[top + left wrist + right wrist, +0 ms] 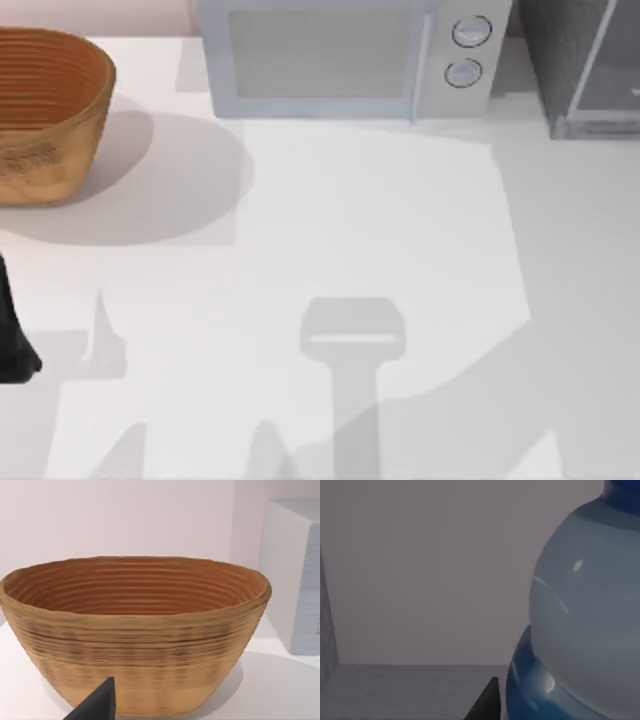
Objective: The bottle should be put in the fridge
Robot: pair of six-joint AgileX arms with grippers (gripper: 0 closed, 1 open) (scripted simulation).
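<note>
- Left arm (12, 330): a dark part of it shows at the left edge of the worktop (400, 260), near the front. In the left wrist view one dark fingertip (97, 705) of the left gripper points at the basket; how wide the claw stands cannot be told.
- Basket (45, 115): a woven, tan, oval bowl at the back left corner of the worktop, upright, with nothing seen inside it.
- Microwave (340, 55): a white box with two round knobs (467, 50), against the back edge near the middle, its door closed.
- Fridge (590, 65): a dark grey cabinet at the back right corner, just beside the microwave.
- Bottle (585, 625): seen close in the right wrist view, clear-bodied with a blue band and blue cap, in front of a plain grey wall and floor. A dark fingertip (487, 702) of the right gripper lies beside its blue band; whether the claw clasps the bottle cannot be told.
</note>
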